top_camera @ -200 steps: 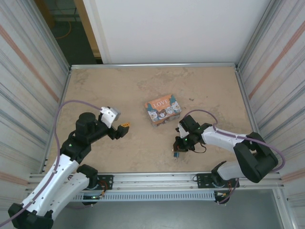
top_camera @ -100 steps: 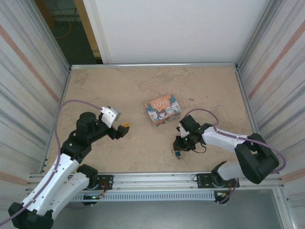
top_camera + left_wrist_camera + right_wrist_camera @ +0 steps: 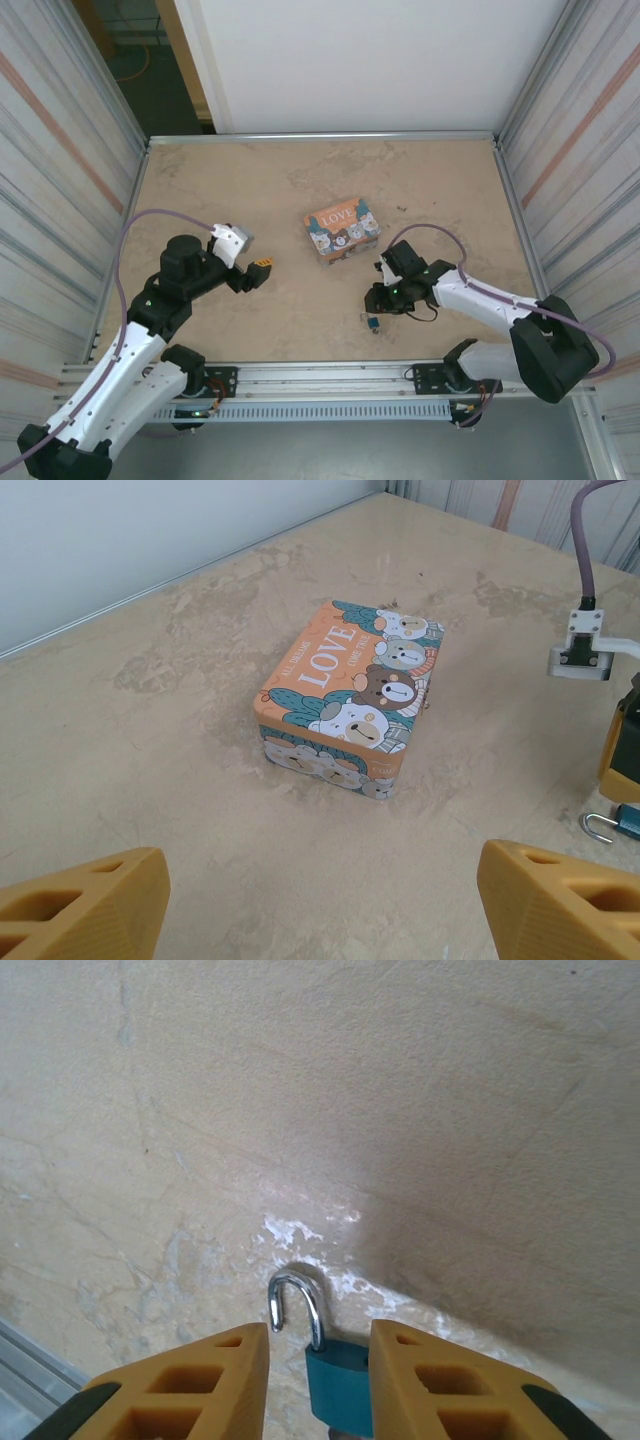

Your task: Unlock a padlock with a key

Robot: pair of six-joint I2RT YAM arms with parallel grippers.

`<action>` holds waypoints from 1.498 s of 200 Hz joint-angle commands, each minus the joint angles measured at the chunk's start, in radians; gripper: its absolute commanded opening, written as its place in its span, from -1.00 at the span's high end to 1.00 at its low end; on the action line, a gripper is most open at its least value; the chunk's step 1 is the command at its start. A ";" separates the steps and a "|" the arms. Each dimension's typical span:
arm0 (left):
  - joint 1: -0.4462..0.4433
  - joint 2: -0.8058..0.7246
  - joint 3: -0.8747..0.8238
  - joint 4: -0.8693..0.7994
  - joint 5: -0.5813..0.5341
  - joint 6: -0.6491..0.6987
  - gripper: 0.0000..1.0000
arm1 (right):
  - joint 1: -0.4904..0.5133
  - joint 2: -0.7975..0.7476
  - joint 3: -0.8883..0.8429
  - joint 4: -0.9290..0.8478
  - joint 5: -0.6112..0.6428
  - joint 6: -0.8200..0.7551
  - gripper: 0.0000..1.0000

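From the top camera we see the left pincer [image 3: 262,268] hovering over the table [image 3: 220,190], left of the "LOVE" picture box [image 3: 341,228], its orange fingers spread. The right pincer [image 3: 380,300] points down at the near part of the table. The padlock [image 3: 371,323] lies on the surface just beside its tips, toward the near edge and well apart from the box.

From the left wrist we see that pincer [image 3: 315,880] opened wide, one finger at each lower corner, with the box [image 3: 350,705] resting flat on the table [image 3: 150,740] ahead of it. At the right edge the padlock [image 3: 622,823] lies on the table, just below the right arm's orange finger [image 3: 620,745].

From the right wrist we see the right pincer [image 3: 320,1328] with a narrow gap between its fingers, gripping nothing. The padlock [image 3: 338,1385] shows in that gap on the table [image 3: 400,1110]. Its thin shackle [image 3: 297,1295] curves away from us, and one end of it looks free of the blue body.
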 commanded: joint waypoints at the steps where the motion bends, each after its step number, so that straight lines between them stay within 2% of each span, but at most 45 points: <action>1: 0.009 -0.008 0.012 -0.005 0.016 -0.008 -0.63 | 0.007 -0.049 0.032 -0.064 0.046 -0.013 0.33; 41: 0.009 -0.011 0.012 -0.007 0.013 -0.007 -0.63 | 0.008 -0.147 0.046 -0.096 0.116 -0.008 0.12; 100: 0.009 -0.014 0.009 -0.005 0.006 -0.005 -0.63 | -0.019 -0.290 0.063 -0.136 0.204 -0.015 -0.03; 152: 0.009 -0.014 0.008 -0.005 -0.003 -0.002 -0.63 | -0.091 -0.361 0.073 -0.134 0.220 -0.049 -0.23; 173: 0.009 -0.011 0.008 -0.005 -0.002 -0.002 -0.63 | -0.115 -0.389 0.071 -0.123 0.227 -0.056 -0.40; 212: 0.009 -0.007 0.008 -0.005 -0.004 -0.002 -0.63 | -0.155 -0.437 0.053 -0.099 0.236 -0.064 -0.55; 243: 0.009 -0.008 0.008 -0.005 -0.006 -0.002 -0.63 | -0.183 -0.468 0.035 -0.078 0.239 -0.064 -0.79; 270: 0.009 -0.007 0.008 -0.007 -0.012 -0.001 -0.63 | -0.210 -0.489 0.026 -0.067 0.245 -0.069 -0.87; 285: 0.009 -0.007 0.008 -0.005 -0.014 0.001 -0.63 | -0.226 -0.498 0.021 -0.061 0.245 -0.075 -1.00; 299: 0.009 -0.007 0.008 -0.005 -0.018 0.002 -0.63 | -0.242 -0.506 0.017 -0.051 0.245 -0.079 -0.98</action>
